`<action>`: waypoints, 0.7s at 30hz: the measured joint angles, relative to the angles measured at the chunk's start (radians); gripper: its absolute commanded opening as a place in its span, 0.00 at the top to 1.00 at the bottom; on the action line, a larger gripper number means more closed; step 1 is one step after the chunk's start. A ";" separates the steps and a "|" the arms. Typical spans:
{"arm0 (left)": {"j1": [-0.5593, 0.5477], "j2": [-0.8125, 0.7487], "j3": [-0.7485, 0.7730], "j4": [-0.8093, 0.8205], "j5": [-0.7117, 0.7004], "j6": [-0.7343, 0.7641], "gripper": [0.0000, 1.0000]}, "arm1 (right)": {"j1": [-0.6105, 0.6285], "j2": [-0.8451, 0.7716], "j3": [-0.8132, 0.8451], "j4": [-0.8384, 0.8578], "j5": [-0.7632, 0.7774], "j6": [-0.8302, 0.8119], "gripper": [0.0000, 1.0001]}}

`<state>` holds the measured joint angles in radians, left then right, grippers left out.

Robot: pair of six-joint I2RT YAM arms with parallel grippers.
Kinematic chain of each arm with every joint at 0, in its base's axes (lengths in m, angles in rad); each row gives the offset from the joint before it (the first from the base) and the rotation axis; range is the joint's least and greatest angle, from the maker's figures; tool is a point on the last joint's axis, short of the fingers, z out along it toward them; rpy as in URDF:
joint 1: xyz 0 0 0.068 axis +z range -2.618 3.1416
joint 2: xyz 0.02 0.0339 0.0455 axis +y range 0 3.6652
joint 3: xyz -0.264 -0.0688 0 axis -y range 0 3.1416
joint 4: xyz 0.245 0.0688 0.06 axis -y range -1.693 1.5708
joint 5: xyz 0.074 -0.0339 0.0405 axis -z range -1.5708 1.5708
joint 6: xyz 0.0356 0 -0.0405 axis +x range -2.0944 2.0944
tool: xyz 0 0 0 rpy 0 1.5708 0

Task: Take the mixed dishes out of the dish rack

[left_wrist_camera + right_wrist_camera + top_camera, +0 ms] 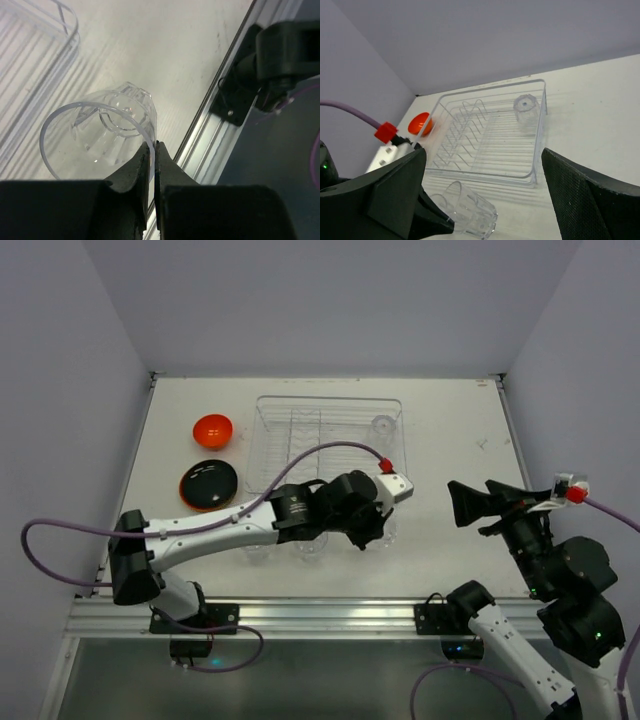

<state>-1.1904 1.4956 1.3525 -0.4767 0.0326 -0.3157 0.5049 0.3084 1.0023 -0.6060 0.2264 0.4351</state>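
From above, we see the left arm [220,530] stretched across the bench [450,420], with its jaws just in front of the dish rack's [330,440] near right corner. The right arm [530,540] hangs apart to the right, its jaws spread wide on nothing. One tumbler [382,427] stands in the rack's far right corner. The orange bowl [212,429] and a black plate [208,483] lie on the bench left of the rack. Faint clear shapes, probably unloaded tumblers [310,550], sit by the left arm's near side.

In the left wrist view, the jaws are closed on the rim of a clear ribbed tumbler [105,135]. It is tipped on its side outside the rack, over the bench. We cannot tell whether it touches.

From the right wrist, the held tumbler [467,210] is in front of the rack. The other one stands upside down inside.

We judge the step in hand to be setting this tumbler down. Next it should be stood on the bench and the thin rim let go gently, since it could roll. After that comes the last tumbler in the rack.

We can read no brand, label or writing anywhere.
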 measured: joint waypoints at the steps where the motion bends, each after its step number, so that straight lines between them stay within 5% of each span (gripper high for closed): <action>1: -0.021 0.036 0.016 -0.028 -0.014 0.016 1.00 | 0.000 0.000 0.006 -0.020 0.016 -0.004 0.01; 10: -0.090 0.339 0.132 -0.228 -0.113 0.112 1.00 | 0.000 0.007 0.008 -0.136 0.068 -0.034 0.01; 21: -0.098 0.425 0.194 -0.265 -0.153 0.127 1.00 | 0.000 0.004 0.005 -0.151 0.069 -0.051 0.01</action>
<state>-1.2881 1.9202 1.5467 -0.7418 -0.1204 -0.1886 0.5049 0.3126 1.0077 -0.7567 0.2951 0.3840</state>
